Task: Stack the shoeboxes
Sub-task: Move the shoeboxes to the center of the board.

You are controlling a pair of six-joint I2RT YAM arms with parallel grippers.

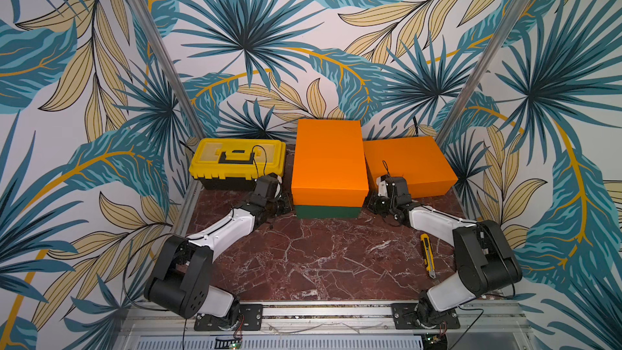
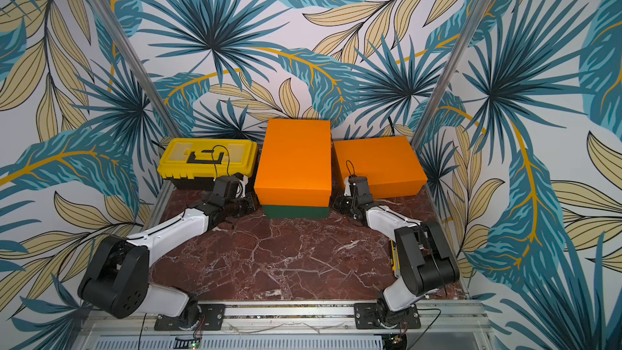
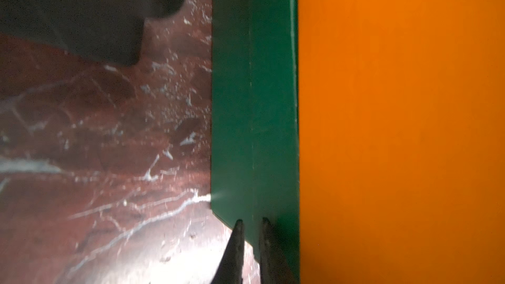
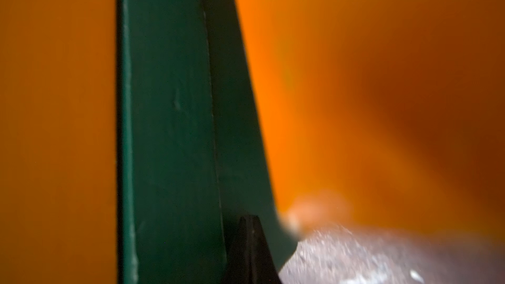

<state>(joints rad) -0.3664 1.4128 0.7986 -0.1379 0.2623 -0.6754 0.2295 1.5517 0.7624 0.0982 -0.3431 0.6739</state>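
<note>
Three shoeboxes stand at the back of the worktop (image 1: 319, 257). Upper orange shoebox (image 1: 328, 159) sits on the green shoebox (image 1: 328, 212), mid-back. Second orange shoebox (image 1: 410, 163) stands alone just beside the stack, on its right. Left gripper (image 3: 252, 228) is low at the green shoebox's left side, jaws drawn to a thin slit, tips against the cardboard, grasping nothing that shows. Right gripper (image 4: 248, 230) is at the opposite side, jaws clenched, tip touching green. Yellow toolbox (image 1: 235, 159) is left of the stack. Utility knife (image 1: 428, 255) lies near the right arm.
</note>
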